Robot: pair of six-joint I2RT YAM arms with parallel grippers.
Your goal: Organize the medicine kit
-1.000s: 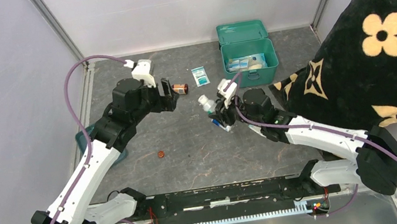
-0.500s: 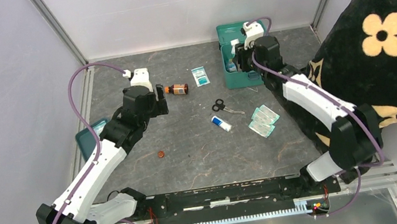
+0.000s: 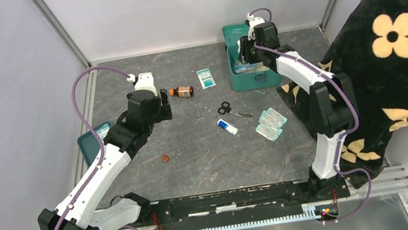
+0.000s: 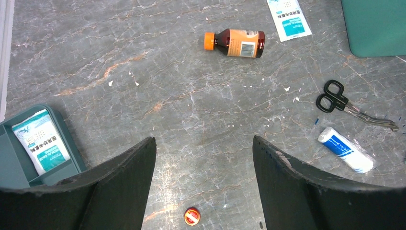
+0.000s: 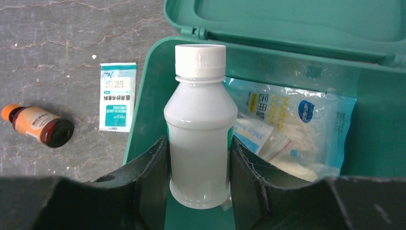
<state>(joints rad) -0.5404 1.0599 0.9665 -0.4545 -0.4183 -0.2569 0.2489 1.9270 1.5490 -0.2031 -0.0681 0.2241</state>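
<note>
Medicine kit (image 3: 253, 82) sits at back of table, just right of centre (image 3: 195, 153), long axis L-R, lid open and tipped toward back wall. R gripper (image 5: 198, 158) clamps white bottle (image 5: 200, 110) over kit's left end, maybe touching contents, hard to tell. L gripper (image 4: 203, 148) wide, empty, above table.

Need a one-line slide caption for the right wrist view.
Right pincer holds a white bottle upright over the open teal medicine kit, packets already inside.

Left tool (image 4: 203, 143) agape, right tool (image 5: 198, 143) clenched
</note>
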